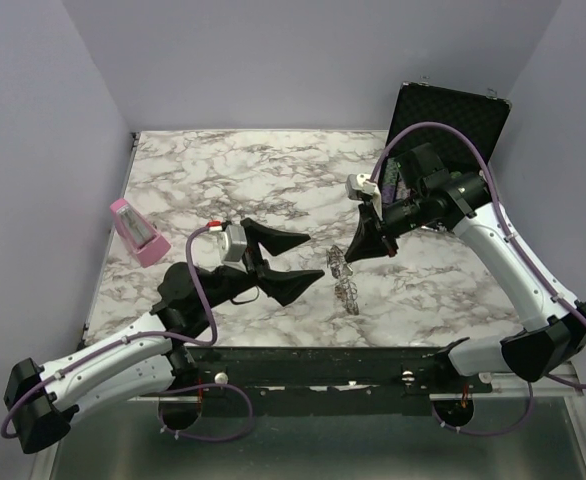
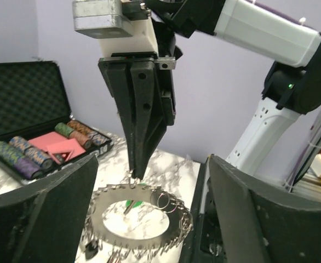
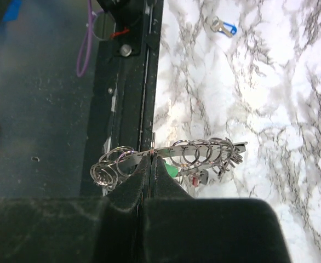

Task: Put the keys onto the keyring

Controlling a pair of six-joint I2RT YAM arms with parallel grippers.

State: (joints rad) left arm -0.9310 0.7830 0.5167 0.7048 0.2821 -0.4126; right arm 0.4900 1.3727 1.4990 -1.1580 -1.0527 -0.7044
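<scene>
The marbled surface (image 1: 273,170) is being worked near its front edge, and the step in hand is being read as a pause between threadings, with one key done and the next to be fetched. Beyond the keyring, an open black case (image 1: 451,118) of poker chips (image 2: 18,154) is being left alone.

The right claw (image 1: 354,252) is being pressed fully shut on the keyring's top rim. The keyring (image 2: 129,190) is being dangled upright from it, well above the surface. The left claw (image 1: 311,258) is being held wide open just beside the keyring. Its fingers (image 2: 45,219) are being spread to either side of the ring in the wrist view, and nothing is being gripped or touched by them.

A green-headed key (image 2: 131,205) is being carried at the keyring, apparently already on it, and darker pieces are being glimpsed beside it. A blue-headed key (image 3: 225,27) is being left loose on the surface, well apart from the keyring.

The blue-headed key is probably being called for next. The open left claw would be taken to it, closed finely on its small head, and brought back to one of the keyring's little loops while the ring is being steadied.
</scene>
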